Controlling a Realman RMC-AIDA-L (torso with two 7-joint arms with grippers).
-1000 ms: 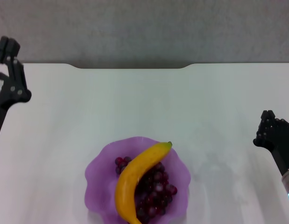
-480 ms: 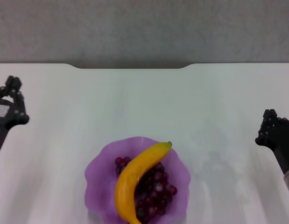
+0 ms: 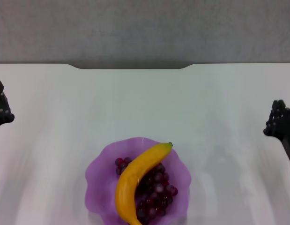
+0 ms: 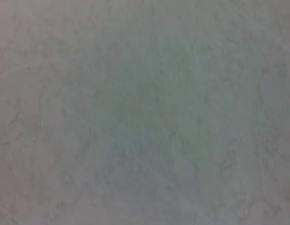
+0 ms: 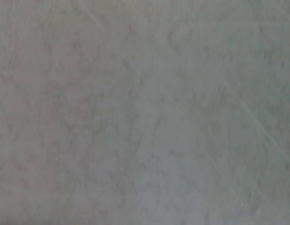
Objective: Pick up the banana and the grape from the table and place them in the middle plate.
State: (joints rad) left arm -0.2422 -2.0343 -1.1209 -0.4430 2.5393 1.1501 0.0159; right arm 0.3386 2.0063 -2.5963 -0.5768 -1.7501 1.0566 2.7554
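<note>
Banana (image 3: 135,183) over grape (image 3: 156,190), in middle plate (image 3: 95,176)

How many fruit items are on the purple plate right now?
2: the curved yellow banana lies diagonally across the translucent purple scalloped plate, resting on the dark red grape bunch beneath it.

It looks like a lab or test bench rather than a home. A bare white table (image 3: 145,103) with a notch cut in its far edge stands against a plain grey wall (image 3: 145,28) (no cupboards, dishes or clutter anywhere). Black robot grippers sit at both side edges, the left gripper (image 3: 0,110) and the right gripper (image 3: 278,124), well apart from a lone purple plastic plate (image 3: 95,171) of fruit between them.
</note>
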